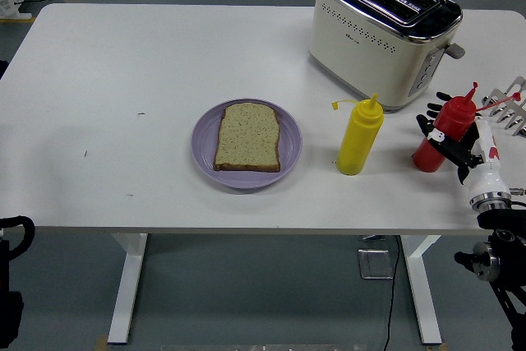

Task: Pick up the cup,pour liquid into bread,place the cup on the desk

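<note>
The red squeeze bottle (454, 117) stands near the table's right edge, in front of the toaster. My right hand (441, 132) reaches in from the lower right. Its fingers (433, 114) are spread on the bottle's far left side and the thumb lies across the near side. The bottle stays on the table. A slice of bread (248, 136) lies on a purple plate (290, 147) at the middle. My left arm (11, 285) rests at the lower left corner, below the table edge.
A yellow squeeze bottle (360, 136) stands between the plate and the red bottle. A cream and chrome toaster (382, 32) sits at the back right. A metal rack's edge (511, 100) shows at the far right.
</note>
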`<state>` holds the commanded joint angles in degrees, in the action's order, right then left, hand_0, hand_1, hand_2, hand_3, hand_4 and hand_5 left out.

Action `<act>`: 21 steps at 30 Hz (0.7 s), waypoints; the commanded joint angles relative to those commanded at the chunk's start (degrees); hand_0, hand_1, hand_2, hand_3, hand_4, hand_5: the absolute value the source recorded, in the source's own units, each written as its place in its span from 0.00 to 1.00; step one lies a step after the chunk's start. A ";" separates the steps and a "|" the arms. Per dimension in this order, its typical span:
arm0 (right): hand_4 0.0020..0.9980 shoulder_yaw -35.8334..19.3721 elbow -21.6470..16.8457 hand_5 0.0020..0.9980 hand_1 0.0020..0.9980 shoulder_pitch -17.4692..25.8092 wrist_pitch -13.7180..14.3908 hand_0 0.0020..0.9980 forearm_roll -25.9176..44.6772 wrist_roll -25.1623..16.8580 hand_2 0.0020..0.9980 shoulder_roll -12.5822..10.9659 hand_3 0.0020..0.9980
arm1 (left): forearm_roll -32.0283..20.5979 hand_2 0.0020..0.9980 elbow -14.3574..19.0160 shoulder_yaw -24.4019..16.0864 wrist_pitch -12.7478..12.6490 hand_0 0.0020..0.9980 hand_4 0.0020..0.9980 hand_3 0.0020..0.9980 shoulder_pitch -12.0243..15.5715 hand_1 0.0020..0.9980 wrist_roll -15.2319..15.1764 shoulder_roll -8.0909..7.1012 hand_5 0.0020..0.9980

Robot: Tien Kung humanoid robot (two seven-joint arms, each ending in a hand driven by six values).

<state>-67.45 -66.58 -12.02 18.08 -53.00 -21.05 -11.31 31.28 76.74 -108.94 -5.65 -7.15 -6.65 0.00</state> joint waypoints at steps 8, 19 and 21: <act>0.82 1.45 0.10 0.15 0.21 -0.75 2.25 0.20 4.47 -1.46 0.31 0.58 0.33 | -0.01 0.74 -0.04 0.01 -0.03 0.78 0.59 0.69 -0.02 0.74 -0.01 0.00 1.00; 0.83 2.05 0.36 0.17 0.17 -0.96 4.02 0.14 5.99 -2.63 0.28 0.81 0.30 | -0.01 0.74 -0.01 0.07 -0.04 0.78 0.59 0.69 0.08 0.74 -0.04 0.00 1.00; 0.82 2.01 0.36 0.15 0.10 -0.93 4.24 0.06 6.23 -2.88 0.24 0.82 0.26 | -0.01 0.74 -0.01 0.11 -0.05 0.78 0.59 0.69 0.11 0.74 -0.04 0.00 1.00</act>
<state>-65.43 -66.22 -12.95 22.32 -46.77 -23.93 -10.50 31.26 76.73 -108.83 -5.70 -7.05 -6.70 0.00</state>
